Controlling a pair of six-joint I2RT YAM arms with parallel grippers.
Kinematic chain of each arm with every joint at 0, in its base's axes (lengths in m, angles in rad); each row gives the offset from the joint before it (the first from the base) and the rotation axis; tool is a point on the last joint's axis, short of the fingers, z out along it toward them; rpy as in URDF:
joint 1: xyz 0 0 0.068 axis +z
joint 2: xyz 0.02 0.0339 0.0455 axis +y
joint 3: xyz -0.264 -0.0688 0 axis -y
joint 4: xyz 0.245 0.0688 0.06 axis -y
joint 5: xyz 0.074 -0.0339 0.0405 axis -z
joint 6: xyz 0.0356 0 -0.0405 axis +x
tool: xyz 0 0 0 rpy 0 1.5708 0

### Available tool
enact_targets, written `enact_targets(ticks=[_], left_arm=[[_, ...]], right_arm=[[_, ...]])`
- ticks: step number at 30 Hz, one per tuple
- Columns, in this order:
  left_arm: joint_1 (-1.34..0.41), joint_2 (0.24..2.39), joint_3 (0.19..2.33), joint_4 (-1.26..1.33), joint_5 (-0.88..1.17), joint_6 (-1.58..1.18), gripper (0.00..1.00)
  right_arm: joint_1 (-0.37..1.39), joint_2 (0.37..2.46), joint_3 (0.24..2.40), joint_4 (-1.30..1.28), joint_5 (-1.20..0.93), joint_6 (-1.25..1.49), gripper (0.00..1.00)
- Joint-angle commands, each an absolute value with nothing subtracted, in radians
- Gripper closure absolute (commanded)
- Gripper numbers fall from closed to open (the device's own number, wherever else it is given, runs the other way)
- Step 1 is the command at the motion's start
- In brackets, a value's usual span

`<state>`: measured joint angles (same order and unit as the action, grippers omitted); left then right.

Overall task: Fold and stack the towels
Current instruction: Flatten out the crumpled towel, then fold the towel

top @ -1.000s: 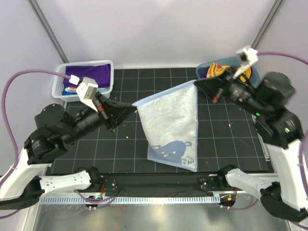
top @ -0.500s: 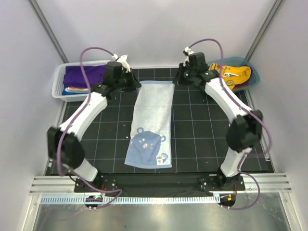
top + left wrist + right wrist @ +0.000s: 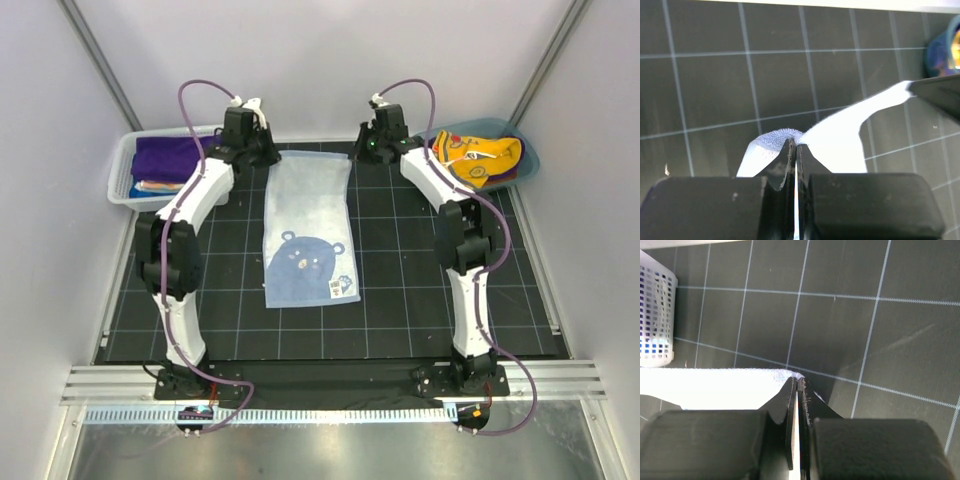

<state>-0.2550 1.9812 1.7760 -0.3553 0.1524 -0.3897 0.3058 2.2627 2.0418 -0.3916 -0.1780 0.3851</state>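
A light blue towel [image 3: 307,235] with a navy bear print is stretched along the middle of the black grid mat [image 3: 420,290], its far edge held up in the air. My left gripper [image 3: 268,157] is shut on its far left corner [image 3: 785,136]. My right gripper [image 3: 357,153] is shut on its far right corner [image 3: 785,374]. Both arms reach far out to the back of the mat. A deep purple towel [image 3: 170,158] lies in the white mesh basket [image 3: 122,180] at the back left. A yellow-orange and navy towel [image 3: 480,160] lies in the teal tub [image 3: 528,165] at the back right.
The basket's mesh wall shows at the left edge of the right wrist view [image 3: 655,315]. Purple cables loop above both wrists. A metal rail [image 3: 320,410] runs along the near edge.
Both arms have swung out and carried the towel to the back of the mat. It hung in the air between the grippers; now only its far edge is held up and its near part lies on the mat, bear print up, drawn further back.
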Motion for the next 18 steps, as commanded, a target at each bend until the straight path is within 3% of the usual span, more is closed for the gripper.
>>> enact_targets(ticks=[1, 18], left_arm=[[-0.253, 1.948, 1.720, -0.330, 0.065, -0.385, 1.00], [-0.387, 1.638, 1.235, -0.288, -0.167, -0.491, 1.00]], right_arm=[[0.301, 2.153, 1.952, -0.290, -0.179, 0.397, 0.99], [0.396, 1.789, 1.344, -0.155, -0.114, 0.437, 0.99]])
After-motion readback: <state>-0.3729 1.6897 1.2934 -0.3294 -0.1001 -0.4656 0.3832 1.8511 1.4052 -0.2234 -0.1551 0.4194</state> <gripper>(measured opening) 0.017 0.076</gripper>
